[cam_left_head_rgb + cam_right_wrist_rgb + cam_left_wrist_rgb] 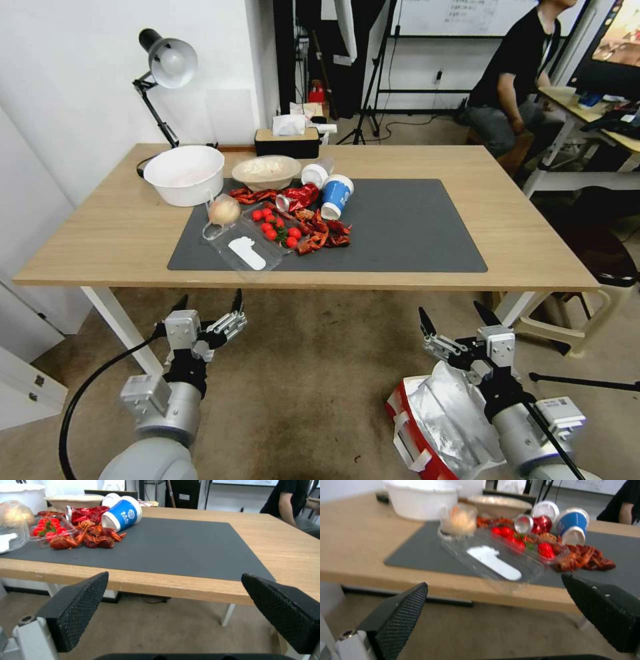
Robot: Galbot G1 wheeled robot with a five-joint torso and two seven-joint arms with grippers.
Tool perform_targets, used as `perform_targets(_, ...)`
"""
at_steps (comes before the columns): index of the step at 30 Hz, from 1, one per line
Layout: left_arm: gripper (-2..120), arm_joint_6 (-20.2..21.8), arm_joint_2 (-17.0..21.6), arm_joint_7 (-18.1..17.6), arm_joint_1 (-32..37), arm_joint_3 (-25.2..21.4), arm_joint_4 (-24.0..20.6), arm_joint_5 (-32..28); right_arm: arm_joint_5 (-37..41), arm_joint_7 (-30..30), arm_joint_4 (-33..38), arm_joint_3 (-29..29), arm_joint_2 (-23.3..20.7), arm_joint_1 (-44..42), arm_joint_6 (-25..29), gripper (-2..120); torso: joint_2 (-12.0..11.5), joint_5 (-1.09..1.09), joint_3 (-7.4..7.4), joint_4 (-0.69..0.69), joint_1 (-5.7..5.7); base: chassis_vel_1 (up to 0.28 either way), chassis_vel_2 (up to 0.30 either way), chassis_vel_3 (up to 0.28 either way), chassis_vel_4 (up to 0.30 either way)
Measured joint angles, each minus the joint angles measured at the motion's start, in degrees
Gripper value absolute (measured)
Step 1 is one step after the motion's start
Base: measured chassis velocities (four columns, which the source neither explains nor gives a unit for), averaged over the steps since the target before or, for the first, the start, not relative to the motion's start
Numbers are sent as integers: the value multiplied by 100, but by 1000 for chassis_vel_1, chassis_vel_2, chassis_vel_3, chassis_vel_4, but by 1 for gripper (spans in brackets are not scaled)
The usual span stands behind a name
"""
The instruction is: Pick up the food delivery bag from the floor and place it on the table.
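Two pincers, both with jaws apart and empty, held low in front of the desk (133, 220). Food delivery bag (440, 417) sits on the floor (313, 373) at the robot's right, directly under and behind the right pincer (457, 323); foil mouth faces up, long axis running near-to-far. Right arm is clearly nearer; left pincer (208, 308) is well apart. On the desk: empty white bowl (185, 173), clear tray of cherry tomatoes (275, 225), tipped blue cup (336, 195), loose crayfish (321, 235) on the grey mat (400, 227).

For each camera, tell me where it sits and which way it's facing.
Head: up high, looking down at the table, bag, left pincer and right pincer.
Left wrist: behind its open pincer, facing the table edge.
Right wrist: behind its open pincer, facing the mat.
All three share the blue cup.
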Motion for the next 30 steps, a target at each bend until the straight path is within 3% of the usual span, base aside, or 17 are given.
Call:
perform_targets(5, 100, 236, 154, -277, -67, 99, -80, -363, 0, 1, -17, -3, -6, 7, 1, 100, 0, 0, 0, -1, 0, 0, 0, 0, 0)
perform_targets(11, 100, -45, 154, -284, -58, 100, -8, -518, 0, 3, -32, -12, -8, 16, 4, 100, 0, -1, 0, 1, 0, 0, 0, 0, 0)
perform_targets(23, 100, -106, 147, -342, -55, 80, 6, -565, -18, 10, -44, -27, 7, 20, 14, 100, -23, 0, -13, -2, -10, 0, 0, 0, 0)
perform_targets(30, 100, -96, 146, -357, -52, 64, 1, -581, -46, 17, -44, -41, 22, 18, 29, 100, -289, 0, -160, -2, -128, 0, 0, 0, 0)
